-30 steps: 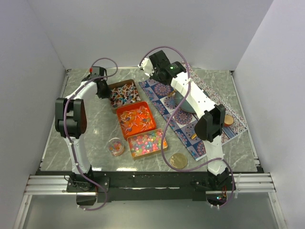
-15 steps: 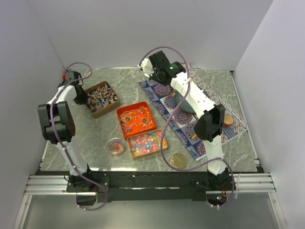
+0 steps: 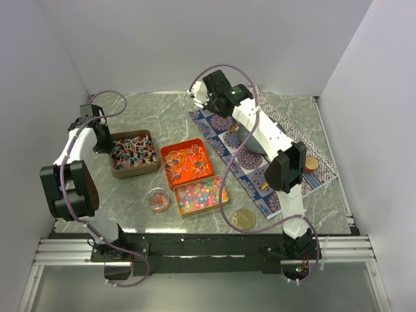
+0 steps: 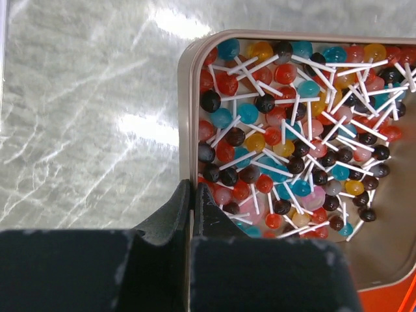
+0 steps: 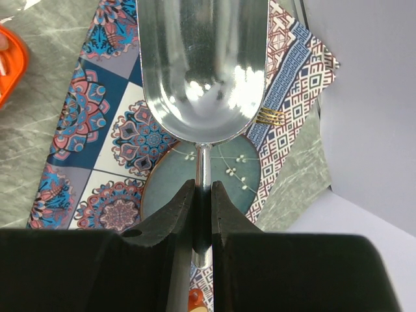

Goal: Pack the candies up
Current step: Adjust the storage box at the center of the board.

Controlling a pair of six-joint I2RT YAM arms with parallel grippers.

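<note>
At the table's left, my left pincer (image 4: 193, 198) clamps the tin (image 4: 186, 97) by its wall (candies (image 4: 292, 130) inside);
my right pincer (image 5: 203, 195) grips the scoop (image 5: 201, 71) by its handle.

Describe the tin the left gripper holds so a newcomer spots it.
On the grey marble table, look left of the patterned cloth. The tan tin is leftmost of three, holding white-sticked lollipops; the other two tins are orange and gold.

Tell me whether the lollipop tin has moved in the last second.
Yes. The lollipop tin slid left and toward the near edge, away from the unmoved orange tin.
</note>
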